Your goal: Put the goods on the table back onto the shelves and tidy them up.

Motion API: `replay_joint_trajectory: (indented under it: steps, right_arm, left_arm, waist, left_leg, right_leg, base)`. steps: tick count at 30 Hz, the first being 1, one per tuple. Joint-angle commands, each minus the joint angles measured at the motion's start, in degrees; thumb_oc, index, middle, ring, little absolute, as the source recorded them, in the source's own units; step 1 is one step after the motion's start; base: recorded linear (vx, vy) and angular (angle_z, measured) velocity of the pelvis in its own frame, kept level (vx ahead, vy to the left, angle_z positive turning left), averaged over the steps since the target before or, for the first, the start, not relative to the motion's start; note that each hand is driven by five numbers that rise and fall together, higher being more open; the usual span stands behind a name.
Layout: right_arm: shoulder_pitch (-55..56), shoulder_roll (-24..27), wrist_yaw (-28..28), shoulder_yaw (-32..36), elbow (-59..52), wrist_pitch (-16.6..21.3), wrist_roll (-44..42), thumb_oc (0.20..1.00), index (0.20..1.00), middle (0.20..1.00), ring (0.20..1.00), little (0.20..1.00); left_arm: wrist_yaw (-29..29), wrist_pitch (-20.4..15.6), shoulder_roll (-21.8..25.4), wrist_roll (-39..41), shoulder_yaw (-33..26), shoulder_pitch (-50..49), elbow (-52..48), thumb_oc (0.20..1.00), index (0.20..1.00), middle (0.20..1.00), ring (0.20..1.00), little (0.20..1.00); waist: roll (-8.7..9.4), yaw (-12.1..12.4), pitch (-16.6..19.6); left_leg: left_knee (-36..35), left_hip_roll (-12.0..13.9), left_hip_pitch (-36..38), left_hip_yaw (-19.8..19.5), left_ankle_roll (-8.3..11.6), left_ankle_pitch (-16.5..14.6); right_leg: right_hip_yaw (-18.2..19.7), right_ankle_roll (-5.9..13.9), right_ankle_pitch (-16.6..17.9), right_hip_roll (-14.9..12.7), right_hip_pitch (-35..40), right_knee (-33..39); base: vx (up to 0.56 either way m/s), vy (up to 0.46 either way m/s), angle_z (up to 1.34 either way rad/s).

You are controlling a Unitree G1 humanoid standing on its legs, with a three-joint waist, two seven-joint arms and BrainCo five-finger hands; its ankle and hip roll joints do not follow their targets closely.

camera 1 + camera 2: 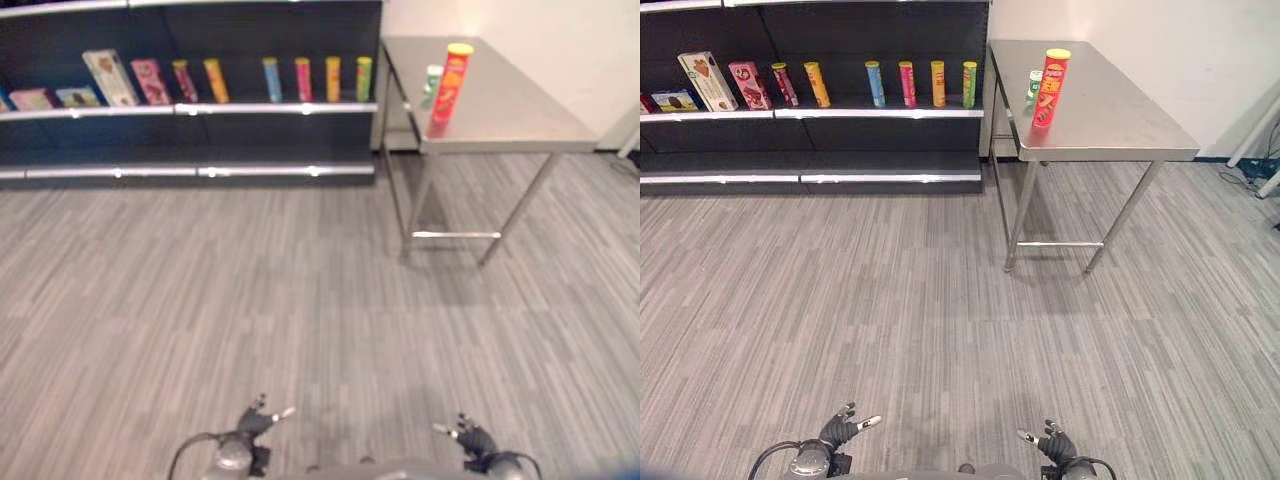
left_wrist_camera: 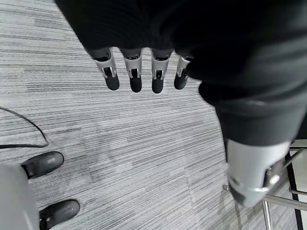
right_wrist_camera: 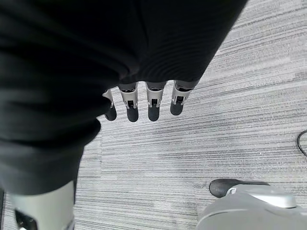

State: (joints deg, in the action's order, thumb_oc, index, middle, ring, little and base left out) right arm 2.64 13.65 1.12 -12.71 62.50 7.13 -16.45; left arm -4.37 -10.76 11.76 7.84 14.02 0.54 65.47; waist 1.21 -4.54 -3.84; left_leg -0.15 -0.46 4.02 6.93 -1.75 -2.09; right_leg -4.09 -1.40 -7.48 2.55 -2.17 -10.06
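You had the red tube can [image 1: 1051, 87] standing upright on the metal table [image 1: 1110, 125], its long axis vertical and its yellow lid at the top, at about one o'clock in the head views. It stood near the table's left edge, on the side toward the shelves. Just behind it at its eleven o'clock was a smaller green and white container [image 1: 1034, 87], partly covered by the red can, so you could not make out its shape or what it was.

The table stood just beside the right end of the dark shelving unit [image 1: 815, 150], at roughly one o'clock. On the middle shelf you had a row of upright tube cans [image 1: 920, 84] in blue, pink, orange and green, two more leaning cans [image 1: 800, 84] further left, and then boxes [image 1: 707, 80] at about ten o'clock. The leftmost box was cut off by the frame edge, and the top shelf was also cropped.

Your left hand [image 1: 255, 422] hung low at seven o'clock and your right hand [image 1: 470, 438] at five o'clock, both well apart from the table, over the grey striped floor [image 1: 940, 320]. In the wrist views the left fingers [image 2: 135, 76] and the right fingers [image 3: 153, 105] hung straight and relaxed, holding nothing.
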Motion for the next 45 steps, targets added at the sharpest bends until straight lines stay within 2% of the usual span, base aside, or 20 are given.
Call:
replay_joint_trajectory:
  steps: [1, 12, 25, 28, 32, 34, 35, 36, 39, 42, 45]
  right_arm:
    - [-0.34, 0.68, 1.14, 0.11, 0.77, 2.01, -1.89, 1.000, 1.000, 1.000, 1.000, 1.000]
    - [-0.74, 0.93, 1.40, -0.66, 1.58, 2.03, -0.38, 1.000, 1.000, 1.000, 1.000, 1.000]
    - [-1.84, 0.60, 0.93, -1.83, 2.13, 1.32, 0.18, 1.000, 1.000, 1.000, 1.000, 1.000]
    - [-2.46, 0.59, 0.88, -1.86, 2.26, 1.27, 0.06, 1.000, 1.000, 1.000, 1.000, 1.000]
    - [-2.98, 1.00, 0.82, -1.61, 1.64, 1.05, -0.03, 1.000, 1.000, 1.000, 1.000, 1.000]
    - [-3.45, 1.37, 0.82, -1.37, 1.04, 0.92, -0.03, 1.000, 1.000, 1.000, 1.000, 1.000]
    - [-3.51, 1.52, 0.83, -1.27, 0.76, 0.89, -0.10, 1.000, 1.000, 1.000, 1.000, 1.000]
    - [-3.55, 1.63, 0.94, -0.76, 0.69, 0.94, -0.43, 1.000, 1.000, 1.000, 1.000, 1.000]
    - [-2.83, 1.54, 1.02, -0.33, 0.27, 1.03, -0.65, 1.000, 1.000, 1.000, 1.000, 1.000]
    - [-2.34, 1.42, 0.72, -0.32, 0.51, 1.03, -0.69, 1.000, 1.000, 1.000, 1.000, 1.000]
    - [-2.07, 1.29, 0.53, -0.87, 1.42, 1.44, -1.32, 1.000, 1.000, 1.000, 1.000, 1.000]
  left_arm:
    - [-0.59, -1.66, 0.46, -0.26, 1.23, 2.12, -0.93, 1.000, 1.000, 1.000, 1.000, 1.000]
    - [-0.43, -1.70, -0.06, -0.14, 1.44, 1.79, -0.02, 1.000, 1.000, 1.000, 1.000, 1.000]
    - [-0.51, -1.38, 0.12, 0.73, 0.76, 2.00, 0.60, 1.000, 1.000, 1.000, 1.000, 1.000]
    - [-0.49, -1.57, 0.40, 1.17, 0.43, 2.20, 0.60, 1.000, 1.000, 1.000, 1.000, 1.000]
    - [-0.49, -1.82, 0.93, 2.70, 0.11, 2.72, -0.39, 1.000, 1.000, 1.000, 1.000, 1.000]
    - [-0.43, -1.78, 1.19, 3.14, 0.04, 3.02, -0.91, 1.000, 1.000, 1.000, 1.000, 1.000]
    - [-0.54, -1.76, 1.29, 3.22, 0.08, 3.10, -1.18, 1.000, 1.000, 1.000, 1.000, 1.000]
    - [-0.54, -1.83, 1.43, 3.45, 0.11, 3.28, -1.50, 1.000, 1.000, 1.000, 1.000, 1.000]
    - [-0.35, -1.72, 1.65, 3.30, 0.03, 2.75, -1.95, 1.000, 1.000, 1.000, 1.000, 1.000]
    - [0.02, -1.81, 1.94, 3.50, -0.14, 2.51, -2.02, 1.000, 1.000, 1.000, 1.000, 1.000]
    - [-0.07, -2.00, 1.88, 4.06, -0.12, 2.25, -1.82, 1.000, 1.000, 1.000, 1.000, 1.000]
  waist:
    - [0.83, -0.84, 2.60]
    - [0.46, -0.75, 2.93]
    - [1.93, 0.65, 1.90]
    - [2.37, 0.97, 1.25]
    - [2.90, 1.59, -0.38]
    - [3.02, 1.68, -1.68]
    - [3.17, 1.59, -2.40]
    - [3.09, 1.12, -3.80]
    - [2.35, 0.84, -4.13]
    - [2.20, 0.03, -4.01]
    - [2.37, -1.16, -3.58]
  left_leg:
    - [0.23, 4.67, 2.78, 0.14, 6.25, -4.45]
    - [0.16, 4.70, 3.09, -0.02, 6.35, -4.32]
    - [1.36, 4.10, 0.65, -1.17, 5.69, -4.60]
    - [2.54, 3.55, -0.98, -1.32, 5.32, -5.05]
    - [5.65, 1.39, -3.72, -1.74, 3.82, -7.06]
    - [7.07, -0.03, -4.34, -1.94, 2.67, -8.36]
    - [8.29, -0.73, -4.81, -2.00, 2.05, -8.91]
    - [9.63, -1.62, -4.71, -2.55, 1.36, -9.83]
    - [9.63, -0.88, -3.41, -3.02, 1.83, -10.87]
    - [8.24, 0.15, -0.45, -3.85, 3.03, -12.10]
    - [6.71, 1.22, 3.84, -5.56, 3.87, -12.63]
  right_leg:
    - [2.24, 11.70, 2.04, -6.75, 2.75, 9.48]
    - [1.97, 11.54, 1.85, -6.72, 3.61, 9.63]
    - [2.38, 12.16, 2.75, -7.14, 1.14, 8.84]
    - [2.85, 12.68, 2.99, -7.72, -0.19, 8.24]
    - [3.80, 13.74, 3.04, -9.83, -3.37, 4.10]
    - [4.23, 14.65, 5.10, -11.57, -5.90, -0.18]
    - [4.74, 14.81, 7.18, -12.35, -7.44, -2.96]
    - [6.06, 14.28, 11.16, -13.27, -9.71, -7.37]
    - [5.54, 12.98, 11.49, -13.98, -10.94, -8.76]
    - [4.23, 13.17, 7.37, -12.33, -11.31, -4.65]
    - [3.07, 14.68, 7.13, -6.89, -13.55, 2.33]
  base:
    - [0.00, -0.010, -0.03]
    - [0.00, 0.000, 0.00]
    - [0.00, 0.011, 0.00]
    - [0.05, 0.091, -0.01]
    - [0.04, 0.111, -0.03]
    - [0.04, 0.136, -0.05]
    - [0.11, 0.142, 0.02]
    - [0.16, 0.105, 0.07]
    - [0.27, 0.031, 0.20]
    - [0.31, -0.017, 0.06]
    - [0.38, -0.088, -0.01]
